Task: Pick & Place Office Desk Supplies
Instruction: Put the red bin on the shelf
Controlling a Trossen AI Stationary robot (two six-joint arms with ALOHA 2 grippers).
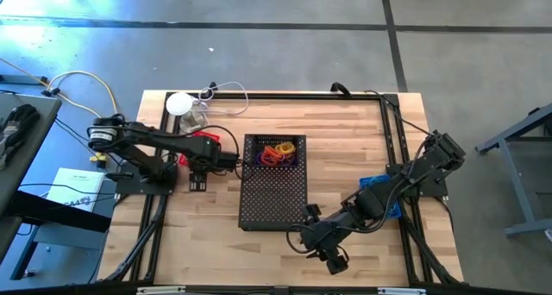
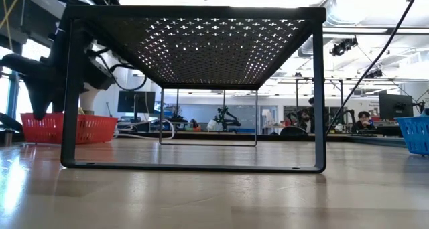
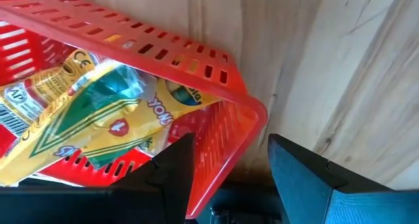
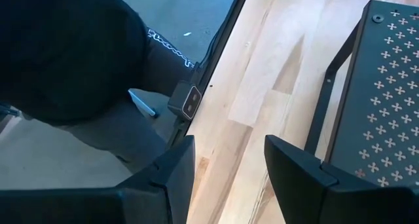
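Nearest the table's front edge, the right gripper (image 1: 335,262) hangs just off the front corner of the black perforated stand (image 1: 274,196). Its fingers (image 4: 171,173) stand apart with only bare wood between them; nothing is held. In its wrist view the stand's leg and perforated top lie beside it.

Farther back, on the rear part of the stand's top, sits a pile of coloured loops (image 1: 278,154) (orange, yellow, purple and red, tangled together, individual pieces too small to separate). They rest inside a shallow walled section at the stand's back end.

To the left of that pile, the left gripper (image 1: 197,167) is at the red basket (image 3: 216,129), its fingers (image 3: 171,168) apart and straddling the basket's corner wall, one finger inside and one outside. The basket holds a yellow and green crayon packet (image 3: 85,112).

At the far edge of the wooden table (image 1: 345,140) lies a white round disc (image 1: 179,103) with cords. A blue basket (image 1: 373,185) sits under the right arm.
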